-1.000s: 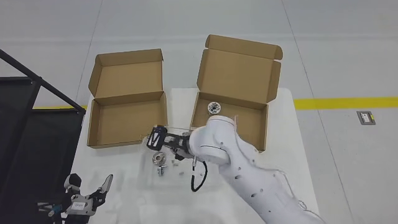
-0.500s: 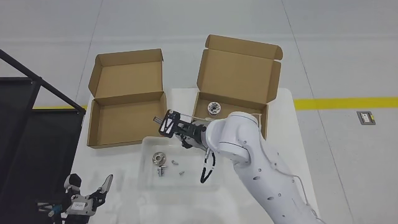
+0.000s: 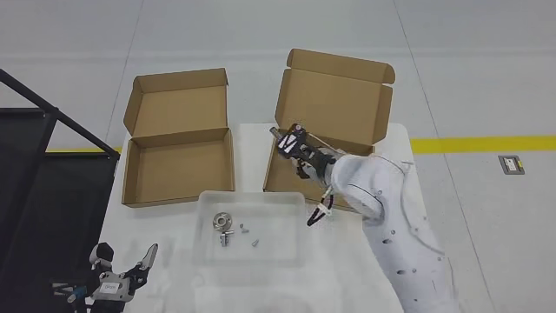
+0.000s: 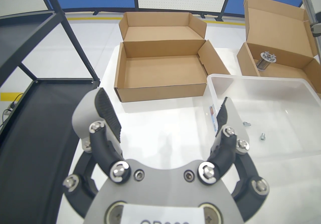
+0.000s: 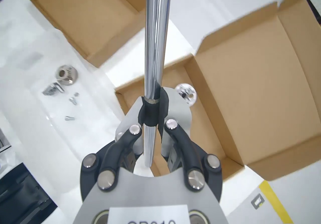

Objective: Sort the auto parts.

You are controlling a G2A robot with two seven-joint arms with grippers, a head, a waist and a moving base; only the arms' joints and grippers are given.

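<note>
My right jaws are clamped on the steel rod (image 5: 155,34), which juts well past their tips. Under them sits the right carton (image 5: 250,99), with a flanged metal part (image 5: 186,93) on its floor just beside the tips. Off to one side of the rod are the left carton (image 5: 82,6) and the clear tray (image 4: 218,82), holding a round hub (image 5: 65,74), a bracket (image 5: 51,89) and loose screws (image 5: 72,100). My left jaws stand apart, high over the worktop (image 4: 160,129). The tray's wall is just ahead of one finger, and a black rack (image 4: 37,122) is beside the other.
</note>
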